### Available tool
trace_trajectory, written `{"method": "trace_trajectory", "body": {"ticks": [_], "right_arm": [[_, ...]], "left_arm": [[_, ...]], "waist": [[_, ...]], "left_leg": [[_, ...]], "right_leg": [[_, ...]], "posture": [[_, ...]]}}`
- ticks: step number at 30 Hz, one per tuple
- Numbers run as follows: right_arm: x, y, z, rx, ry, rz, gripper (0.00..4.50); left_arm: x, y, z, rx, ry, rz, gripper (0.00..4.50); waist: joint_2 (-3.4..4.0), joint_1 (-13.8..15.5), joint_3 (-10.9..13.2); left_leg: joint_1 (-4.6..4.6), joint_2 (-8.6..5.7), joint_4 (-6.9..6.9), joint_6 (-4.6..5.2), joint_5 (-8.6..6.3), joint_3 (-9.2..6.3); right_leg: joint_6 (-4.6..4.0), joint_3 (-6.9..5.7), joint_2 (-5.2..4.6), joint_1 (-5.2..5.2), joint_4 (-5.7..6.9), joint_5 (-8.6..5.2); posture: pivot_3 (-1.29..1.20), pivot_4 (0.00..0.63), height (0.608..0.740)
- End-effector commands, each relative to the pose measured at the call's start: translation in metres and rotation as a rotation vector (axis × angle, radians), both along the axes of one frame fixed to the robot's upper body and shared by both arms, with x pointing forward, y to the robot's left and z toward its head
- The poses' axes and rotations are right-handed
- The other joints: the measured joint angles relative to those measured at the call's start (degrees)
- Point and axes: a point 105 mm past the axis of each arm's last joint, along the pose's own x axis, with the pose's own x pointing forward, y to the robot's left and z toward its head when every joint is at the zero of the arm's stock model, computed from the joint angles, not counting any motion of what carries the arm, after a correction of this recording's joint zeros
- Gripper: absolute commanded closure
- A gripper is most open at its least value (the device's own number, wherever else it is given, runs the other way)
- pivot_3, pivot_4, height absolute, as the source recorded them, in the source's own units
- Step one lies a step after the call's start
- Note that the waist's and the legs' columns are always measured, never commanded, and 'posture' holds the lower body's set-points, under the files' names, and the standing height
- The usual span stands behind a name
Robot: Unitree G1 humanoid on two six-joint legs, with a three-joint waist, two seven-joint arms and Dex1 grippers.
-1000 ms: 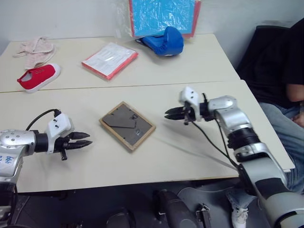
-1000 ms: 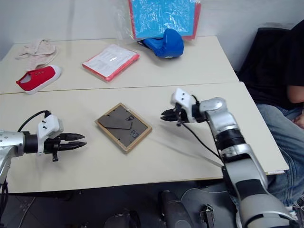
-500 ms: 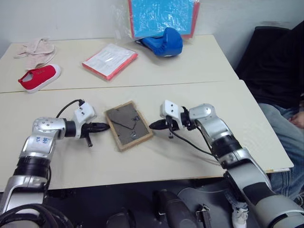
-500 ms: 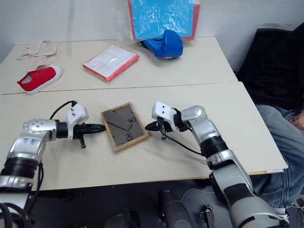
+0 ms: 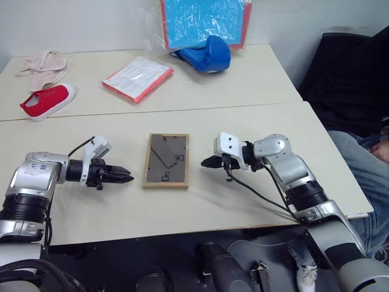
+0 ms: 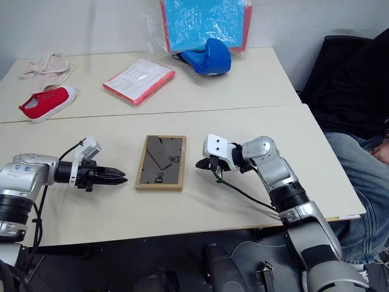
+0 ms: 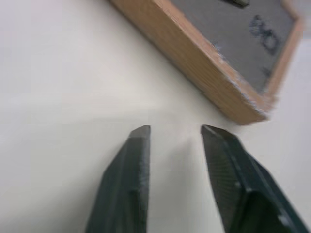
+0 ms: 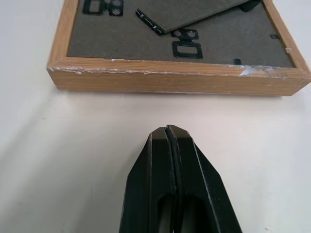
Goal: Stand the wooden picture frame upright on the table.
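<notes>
Left eye view, wooden picture frame now turned square, both grippers backed off

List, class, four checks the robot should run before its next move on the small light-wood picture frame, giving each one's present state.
1. Small light-wood picture frame lying flat, dark back board up, on the cream tabletop: ok.
2. Fold-out stand reachable on the back: ok.
3. Left gripper open beside the frame, not touching it: ok.
4. Right gripper ready to grasp: not ok, fingers shut, short of the frame's edge.
5. Frame upright: not ok.
</notes>
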Motion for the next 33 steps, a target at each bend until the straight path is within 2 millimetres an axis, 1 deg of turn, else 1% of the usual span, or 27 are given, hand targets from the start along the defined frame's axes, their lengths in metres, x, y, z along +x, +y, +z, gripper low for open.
{"method": "trace_trajectory", "body": {"ticks": [1, 2, 3, 4, 5, 6, 8, 11, 15, 17, 18, 21, 25, 28, 30, 31, 33], "right_arm": [[0.0, 0.008, -0.001, -0.052, -0.115, 0.034, 4.5], [-0.001, 0.009, -0.003, -0.077, -0.149, 0.047, 4.5], [-0.001, 0.01, -0.005, -0.099, -0.176, 0.06, 4.5], [-0.002, 0.011, -0.007, -0.112, -0.193, 0.069, 4.5], [-0.003, 0.014, -0.007, -0.111, -0.2, 0.076, 4.5], [-0.003, 0.017, -0.006, -0.103, -0.201, 0.079, 4.5], [-0.004, 0.022, -0.005, -0.092, -0.203, 0.081, 4.5], [-0.004, 0.028, -0.007, -0.088, -0.212, 0.084, 4.5], [-0.004, 0.031, -0.01, -0.087, -0.215, 0.081, 4.5], [-0.005, 0.031, -0.011, -0.087, -0.213, 0.079, 4.5], [-0.005, 0.031, -0.012, -0.088, -0.213, 0.078, 4.5], [-0.005, 0.029, -0.011, -0.087, -0.214, 0.075, 4.5], [-0.005, 0.024, -0.012, -0.091, -0.217, 0.063, 4.5], [-0.006, 0.018, -0.012, -0.082, -0.216, 0.047, 4.5], [-0.008, 0.013, -0.008, -0.062, -0.21, 0.029, 4.5], [-0.009, 0.009, -0.005, -0.045, -0.204, 0.017, 4.5], [-0.013, 0.004, 0.009, 0.028, -0.149, -0.018, 4.5]], "left_arm": [[0.0, -0.013, 0.004, -0.171, 0.162, 0.073, 1.91], [0.0, -0.017, 0.003, -0.196, 0.197, 0.079, 1.47], [-0.002, -0.02, -0.001, -0.192, 0.228, 0.076, 1.42], [-0.005, -0.024, -0.007, -0.178, 0.262, 0.074, 1.2], [-0.007, -0.027, -0.013, -0.159, 0.294, 0.071, 0.86], [-0.01, -0.032, -0.019, -0.153, 0.325, 0.058, 0.66], [-0.012, -0.041, -0.025, -0.157, 0.359, 0.045, 0.01], [-0.013, -0.059, -0.032, -0.176, 0.393, 0.016, 0.01], [-0.012, -0.081, -0.041, -0.194, 0.416, -0.026, 0.01], [-0.007, -0.093, -0.037, -0.231, 0.416, -0.029, 0.01], [-0.004, -0.095, -0.034, -0.246, 0.413, -0.028, 0.01], [0.004, -0.099, -0.023, -0.298, 0.391, -0.011, 0.62], [0.012, -0.091, -0.009, -0.333, 0.346, 0.013, 1.91], [0.013, -0.085, 0.006, -0.376, 0.319, 0.008, 2.83], [0.011, -0.082, 0.016, -0.389, 0.289, -0.012, 3.35], [0.009, -0.082, 0.023, -0.399, 0.266, -0.025, 3.44], [0.006, -0.083, 0.036, -0.422, 0.226, -0.057, 3.44]], "waist": [[-0.03, 0.11, -0.01], [-0.03, 0.22, -0.02], [-0.03, 0.22, -0.02], [-0.04, 0.23, -0.03], [-0.04, 0.24, -0.03], [-0.04, 0.26, -0.03], [-0.02, 0.32, -0.06], [0.03, 0.93, -0.19], [0.11, 2.1, -0.34], [0.21, 3.01, -0.46], [0.22, 3.33, -0.47], [0.21, 3.56, -0.48], [0.19, 3.1, -0.49], [0.18, 2.9, -0.49], [0.18, 2.79, -0.49], [0.18, 2.64, -0.48], [0.17, 2.54, -0.47]], "left_leg": [[0.0, 0.0, 0.01, 0.0, 0.0, 0.0], [-0.02, -0.01, 0.04, 0.01, 0.0, -0.03], [-0.02, -0.01, 0.04, 0.01, -0.01, -0.03], [-0.03, -0.01, 0.07, 0.01, -0.01, -0.05], [-0.02, -0.01, 0.06, 0.01, -0.01, -0.06], [-0.02, -0.01, 0.07, 0.01, -0.01, -0.07], [0.08, -0.01, 0.06, 0.0, -0.01, -0.07], [0.15, -0.02, 0.1, 0.0, -0.01, -0.09], [0.17, -0.03, 0.15, 0.02, -0.03, -0.1], [0.18, -0.07, 0.16, 0.06, -0.05, -0.1], [0.19, -0.07, 0.19, 0.1, -0.07, -0.1], [0.14, -0.08, 0.27, 0.19, -0.13, -0.13], [0.06, -0.06, 0.28, 0.18, -0.16, -0.11], [0.04, -0.06, 0.29, 0.15, -0.15, -0.11], [0.04, -0.05, 0.29, 0.12, -0.15, -0.11], [0.05, -0.05, 0.29, 0.12, -0.15, -0.11], [0.0, -0.05, 0.29, 0.1, -0.14, -0.1]], "right_leg": [[0.0, 0.0, 0.0, 0.0, 0.0, 0.0], [0.0, -0.01, 0.0, 0.0, 0.0, 0.0], [0.0, -0.01, 0.0, 0.0, 0.0, 0.0], [0.0, -0.01, -0.01, 0.01, 0.01, 0.0], [0.0, -0.01, 0.0, 0.01, 0.0, 0.0], [0.0, -0.01, -0.01, 0.02, 0.0, 0.0], [0.0, -0.01, -0.01, 0.12, 0.0, 0.0], [0.0, -0.01, -0.02, 0.21, 0.02, 0.0], [0.0, -0.01, -0.02, 0.25, 0.02, 0.0], [0.03, -0.01, -0.06, 0.28, -0.02, -0.01], [0.04, -0.01, -0.06, 0.3, -0.04, -0.01], [0.11, -0.02, -0.07, 0.34, -0.09, -0.01], [0.11, -0.02, -0.07, 0.25, -0.06, -0.01], [0.11, -0.02, -0.06, 0.19, 0.0, -0.01], [0.1, -0.02, -0.06, 0.18, 0.01, -0.02], [0.1, -0.02, -0.06, 0.18, 0.02, -0.02], [0.1, -0.01, -0.06, 0.12, 0.05, -0.02]], "posture": [[0.0, 0.15, 0.74], [0.0, 0.15, 0.74], [0.0, 0.15, 0.74], [0.0, 0.15, 0.74], [0.0, 0.15, 0.74], [0.0, 0.15, 0.74], [0.0, 0.15, 0.74], [0.0, 0.15, 0.74], [0.0, 0.15, 0.74], [0.0, 0.15, 0.74], [0.0, 0.15, 0.74], [0.0, 0.15, 0.74], [0.0, 0.15, 0.74], [0.0, 0.15, 0.74], [0.0, 0.15, 0.74], [0.0, 0.15, 0.74], [0.0, 0.15, 0.74]]}}
